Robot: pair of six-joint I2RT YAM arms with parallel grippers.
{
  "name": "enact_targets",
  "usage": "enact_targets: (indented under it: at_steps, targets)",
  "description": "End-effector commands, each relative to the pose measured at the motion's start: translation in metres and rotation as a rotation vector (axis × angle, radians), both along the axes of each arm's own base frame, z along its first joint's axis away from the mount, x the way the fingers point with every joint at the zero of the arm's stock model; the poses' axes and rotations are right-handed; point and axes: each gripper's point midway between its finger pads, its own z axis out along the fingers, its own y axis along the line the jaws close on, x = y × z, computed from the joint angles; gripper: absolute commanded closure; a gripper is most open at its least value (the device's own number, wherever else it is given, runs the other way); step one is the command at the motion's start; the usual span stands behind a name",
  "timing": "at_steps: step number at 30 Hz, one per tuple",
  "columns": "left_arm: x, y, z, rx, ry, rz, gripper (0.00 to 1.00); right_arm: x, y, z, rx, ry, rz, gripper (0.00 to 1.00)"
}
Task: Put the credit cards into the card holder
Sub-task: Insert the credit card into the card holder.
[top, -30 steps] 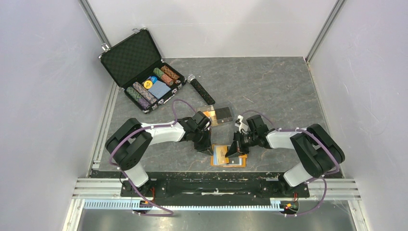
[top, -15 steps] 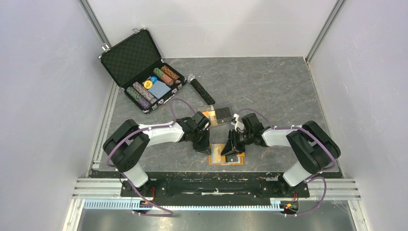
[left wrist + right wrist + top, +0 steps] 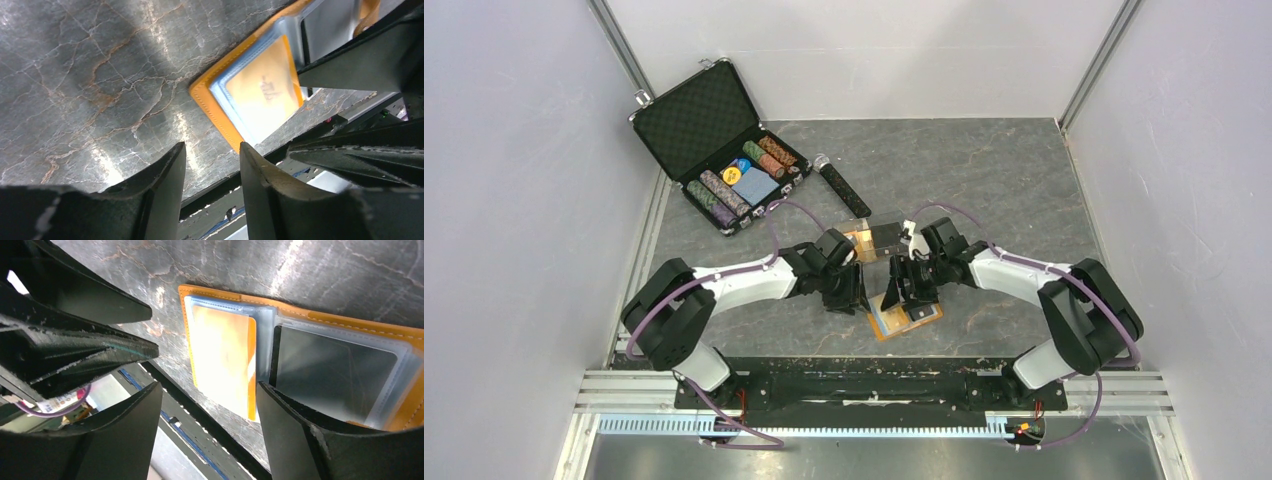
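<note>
The card holder (image 3: 908, 319) lies open and flat on the table near the front edge, orange with clear blue-edged sleeves. A gold credit card (image 3: 222, 356) sits in its left sleeve and a black credit card (image 3: 331, 371) in its right sleeve. My left gripper (image 3: 854, 296) hovers just left of the holder, open and holding nothing (image 3: 212, 150). My right gripper (image 3: 898, 298) stands open above the holder's left half, with nothing between its jaws (image 3: 209, 388). More credit cards, one gold (image 3: 856, 238) and one black (image 3: 889, 237), lie in a clear tray behind the grippers.
An open black chip case (image 3: 686, 122) with stacked chips stands at the back left. A black microphone (image 3: 842, 188) lies beside it. The table's front edge and the black base rail (image 3: 854, 385) run just below the holder. My two grippers are close together.
Both grippers have gone from shut to open and let go of the holder. The right gripper moved back. The holder now lies turned at an angle.
</note>
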Motion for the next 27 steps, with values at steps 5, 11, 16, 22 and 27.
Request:
enact_targets:
  at_steps: [5, 11, 16, 22, 27]
  targets:
    - [0.004, -0.006, -0.001, -0.119, 0.034, 0.077, 0.46, 0.008, -0.015, 0.010, -0.093, -0.096, 0.045, 0.45]
    - [0.001, -0.012, -0.009, -0.172, 0.070, 0.092, 0.44, 0.003, -0.017, -0.004, -0.101, -0.078, 0.048, 0.64]
    - [-0.001, -0.016, -0.020, -0.181, 0.108, 0.098, 0.44, -0.003, -0.022, -0.024, -0.125, -0.051, 0.054, 0.79]
    - [0.005, -0.021, -0.021, -0.193, 0.099, 0.102, 0.40, -0.007, -0.035, -0.051, -0.218, -0.021, 0.068, 0.93]
    - [0.007, -0.026, -0.015, -0.222, 0.083, 0.094, 0.38, -0.010, -0.039, -0.059, -0.239, -0.008, 0.069, 0.96]
